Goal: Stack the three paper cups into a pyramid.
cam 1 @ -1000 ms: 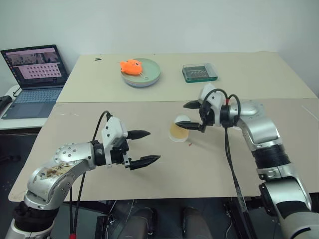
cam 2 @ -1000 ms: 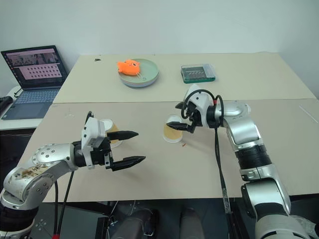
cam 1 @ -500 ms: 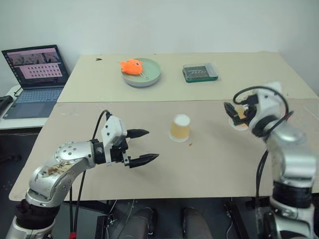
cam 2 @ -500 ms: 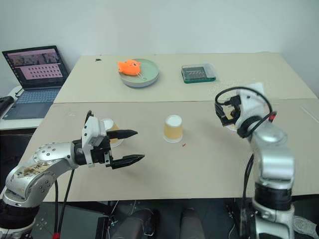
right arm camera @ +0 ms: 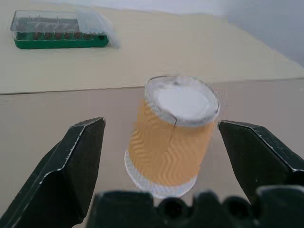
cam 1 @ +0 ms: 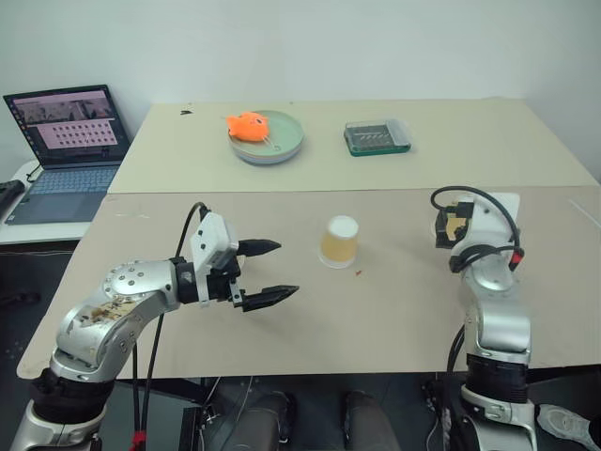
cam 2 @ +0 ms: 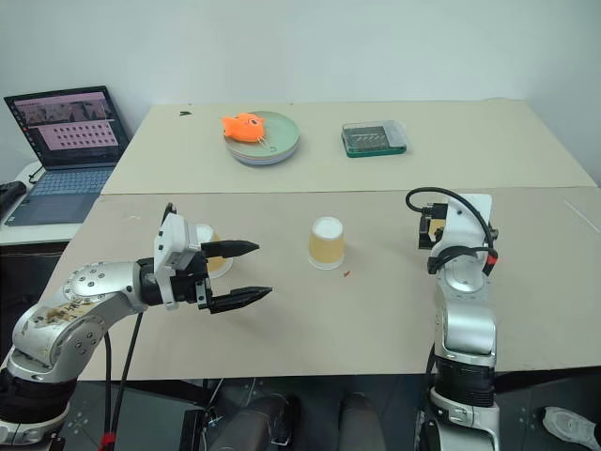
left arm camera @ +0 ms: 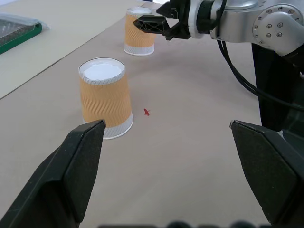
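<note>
Three yellow-orange paper cups stand upside down and apart on the near table. The middle cup (cam 1: 339,241) stands free. The left cup (cam 2: 216,264) is half hidden behind my left gripper (cam 1: 282,270), which hovers open and empty, pointing toward the middle cup (left arm camera: 104,97). The right cup (right arm camera: 173,135) sits between the spread fingers of my right gripper (right arm camera: 160,123), with a gap on both sides. From the head that cup (cam 1: 454,226) is mostly hidden by the right gripper (cam 1: 443,225). No cup rests on another.
On the far table sit a pale green plate (cam 1: 282,146) with an orange fish toy (cam 1: 247,125) and a green-based clear box (cam 1: 376,137). An open laptop (cam 1: 66,141) stands at the far left. A tiny red speck (left arm camera: 147,112) lies beside the middle cup.
My right gripper left the middle cup, swung right and turned to face forward; it now straddles the right cup. The left arm and the cups stayed put.
</note>
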